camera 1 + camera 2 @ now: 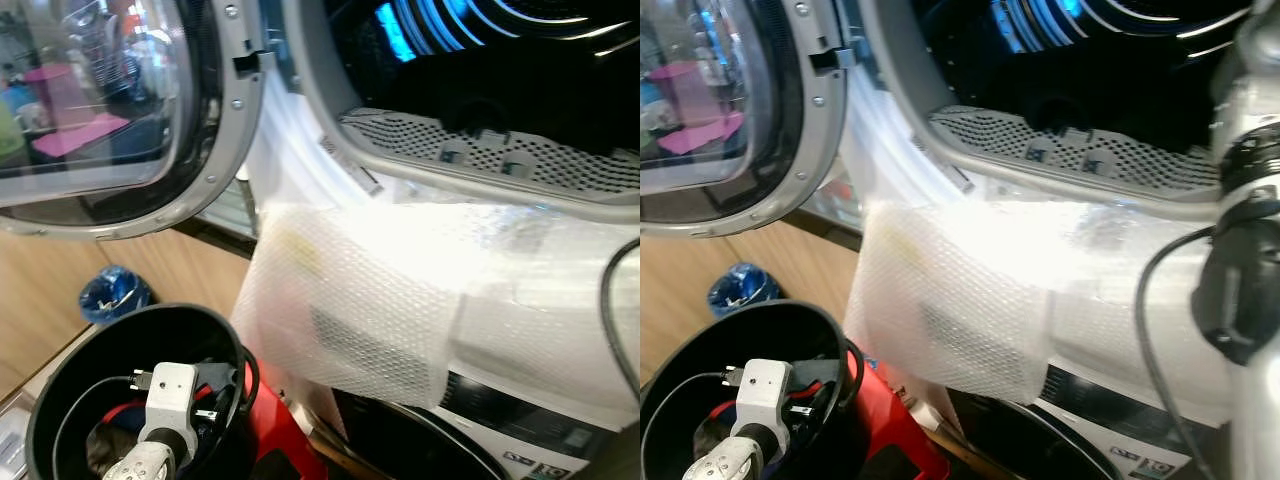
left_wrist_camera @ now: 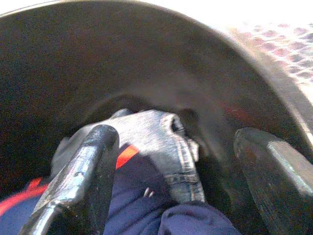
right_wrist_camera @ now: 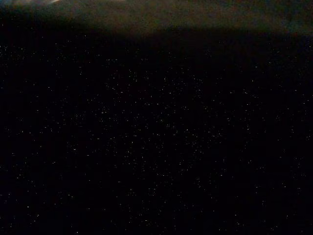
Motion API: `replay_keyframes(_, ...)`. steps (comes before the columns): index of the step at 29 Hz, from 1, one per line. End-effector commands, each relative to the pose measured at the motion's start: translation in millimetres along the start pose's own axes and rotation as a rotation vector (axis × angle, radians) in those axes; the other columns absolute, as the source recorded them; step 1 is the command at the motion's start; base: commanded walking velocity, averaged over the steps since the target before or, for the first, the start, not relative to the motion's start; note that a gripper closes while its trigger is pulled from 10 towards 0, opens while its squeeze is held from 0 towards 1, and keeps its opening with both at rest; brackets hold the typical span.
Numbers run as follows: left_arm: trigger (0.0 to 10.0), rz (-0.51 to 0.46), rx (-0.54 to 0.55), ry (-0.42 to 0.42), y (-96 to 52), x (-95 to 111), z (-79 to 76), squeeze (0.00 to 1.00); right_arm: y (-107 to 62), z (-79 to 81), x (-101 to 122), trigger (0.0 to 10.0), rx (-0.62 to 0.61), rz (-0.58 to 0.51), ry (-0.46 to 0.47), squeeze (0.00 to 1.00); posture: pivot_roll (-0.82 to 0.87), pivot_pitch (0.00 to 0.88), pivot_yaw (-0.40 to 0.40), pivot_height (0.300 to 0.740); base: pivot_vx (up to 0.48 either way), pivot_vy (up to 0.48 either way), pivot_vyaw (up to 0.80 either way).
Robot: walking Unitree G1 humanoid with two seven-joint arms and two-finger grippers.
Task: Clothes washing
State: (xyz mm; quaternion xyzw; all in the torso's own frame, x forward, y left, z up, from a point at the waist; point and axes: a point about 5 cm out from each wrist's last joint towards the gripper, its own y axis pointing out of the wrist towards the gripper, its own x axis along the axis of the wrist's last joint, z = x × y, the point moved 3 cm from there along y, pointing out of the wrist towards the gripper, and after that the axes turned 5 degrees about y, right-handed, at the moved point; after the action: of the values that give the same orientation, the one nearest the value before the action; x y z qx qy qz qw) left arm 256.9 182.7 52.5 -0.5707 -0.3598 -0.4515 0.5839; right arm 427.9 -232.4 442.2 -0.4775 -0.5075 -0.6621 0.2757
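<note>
The washer's drum (image 1: 480,60) gapes dark, its round glass door (image 1: 100,100) swung open to the left. Below the door stands a black bucket (image 1: 60,370) of clothes. My left arm (image 1: 165,400) reaches down into it. In the left wrist view my left gripper (image 2: 173,137) is open, with one finger (image 2: 93,161) resting on the pile. Between the fingers lies a grey denim piece (image 2: 156,137) on navy cloth (image 2: 142,196) with red patches. My right arm (image 1: 1240,250) hangs at the right beside the washer; the right wrist view is almost black.
Bubble wrap (image 1: 400,290) drapes over the washer's front below the perforated lip (image 1: 480,150). A red object (image 1: 280,430) sits tight between bucket and washer. A blue bag (image 1: 112,293) stands against a wooden cabinet front behind the bucket.
</note>
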Motion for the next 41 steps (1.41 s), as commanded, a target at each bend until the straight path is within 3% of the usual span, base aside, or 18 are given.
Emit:
replay_keyframes(1, 10.0, 0.004, -0.047, 0.003, -0.9, 1.1, -9.6, 0.00, -5.8, 24.2, -22.2, 10.0, 0.134, 0.078, -0.064, 0.00, 0.01, 0.098, 0.083, 0.740, 0.000, 0.000, 0.00)
replay_keyframes(3, 10.0, 0.008, -0.049, 0.002, -0.8, 0.8, -9.7, 0.00, -10.4, 37.8, -33.6, 10.0, 0.221, 0.117, -0.067, 0.00, 0.00, 0.101, 0.084, 0.740, 0.000, 0.000, 0.00)
replay_keyframes(5, 10.0, 0.015, -0.055, 0.003, -0.7, -0.3, -11.1, 0.00, -11.1, 40.1, -34.6, 10.0, 0.233, 0.120, -0.068, 0.00, 0.00, 0.101, 0.086, 0.740, 0.000, 0.000, 0.00)
replay_keyframes(8, 10.0, 0.023, -0.075, 0.004, -0.1, -1.5, -14.6, 0.00, -12.6, 45.0, -34.9, 10.0, 0.330, 0.126, -0.151, 0.00, -0.02, 0.111, 0.086, 0.740, 0.000, 0.000, 0.00)
replay_keyframes(10, 10.0, 0.025, -0.079, 0.005, 0.1, -1.7, -15.6, 0.00, -12.9, 45.6, -34.4, 10.0, 0.360, 0.126, -0.174, 0.00, -0.02, 0.111, 0.086, 0.740, 0.000, 0.000, 0.00)
replay_keyframes(13, 10.0, 0.022, -0.091, 0.012, 0.4, -0.6, -18.2, 0.00, -7.7, 32.4, -19.1, 10.0, 0.335, 0.053, -0.249, 0.00, -0.02, 0.111, 0.087, 0.740, 0.000, 0.000, 0.00)
replay_keyframes(16, 10.0, 0.019, -0.088, 0.007, 1.3, 0.3, -18.1, 0.00, -0.9, 11.1, -1.6, 10.0, 0.213, 0.022, -0.119, 0.00, -0.02, 0.108, 0.087, 0.740, 0.000, 0.000, 0.00)
replay_keyframes(17, 10.0, 0.019, -0.088, 0.007, 1.3, 0.3, -18.1, 0.00, -0.9, 11.1, -1.6, 10.0, 0.213, 0.022, -0.119, 0.00, -0.02, 0.108, 0.087, 0.740, 0.000, 0.000, 0.00)
replay_keyframes(19, 10.0, 0.020, -0.088, 0.006, 1.3, 0.2, -18.3, 0.00, 1.2, 7.6, 11.3, 10.0, 0.229, 0.054, 0.177, 0.00, -0.03, 0.110, 0.085, 0.740, 0.000, 0.000, 0.00)
replay_keyframes(22, 10.0, 0.021, -0.090, 0.006, 1.2, 0.0, -19.0, 0.00, -0.8, 15.8, 10.6, 10.0, 0.312, 0.097, 0.236, 0.00, -0.04, 0.113, 0.082, 0.740, 0.000, 0.000, 0.00)
replay_keyframes(25, 10.0, 0.027, -0.096, 0.005, 1.3, -1.5, -20.4, 0.00, -5.7, 23.5, -8.4, 10.0, 0.370, 0.229, 0.313, 0.00, -0.05, 0.116, 0.068, 0.740, 0.000, 0.000, 0.00)
replay_keyframes(29, 10.0, 0.021, -0.085, 0.021, -0.3, -2.9, -19.7, 0.00, -11.9, 26.0, -24.6, 10.0, 0.415, 0.354, 0.346, 0.00, -0.05, 0.119, 0.059, 0.740, 0.000, 0.000, 0.00)
replay_keyframes(33, 10.0, -0.038, -0.004, 0.016, -1.1, 5.7, -9.0, 0.00, -14.8, 26.9, -24.9, 10.0, 0.463, 0.370, 0.329, 0.00, -0.06, 0.122, 0.053, 0.740, 0.000, 0.000, 0.00)
replay_keyframes(34, 10.0, -0.088, 0.074, -0.005, -1.0, 14.8, 3.6, 0.00, -20.2, 30.4, -28.1, 10.0, 0.525, 0.379, 0.319, 0.00, -0.06, 0.121, 0.052, 0.740, 0.000, 0.000, 0.00)
replay_keyframes(37, 10.0, -0.112, 0.119, 0.000, -0.5, 20.1, 12.8, 0.00, -25.7, 31.1, -35.0, 10.0, 0.534, 0.405, 0.325, 0.00, -0.06, 0.122, 0.051, 0.740, 0.000, 0.000, 0.00)
replay_keyframes(41, 10.0, -0.111, 0.256, 0.003, -1.0, 22.8, 39.3, 0.00, -39.0, 31.2, -47.3, 10.0, 0.553, 0.435, 0.329, 0.00, -0.06, 0.120, 0.053, 0.740, 0.000, 0.000, 0.00)
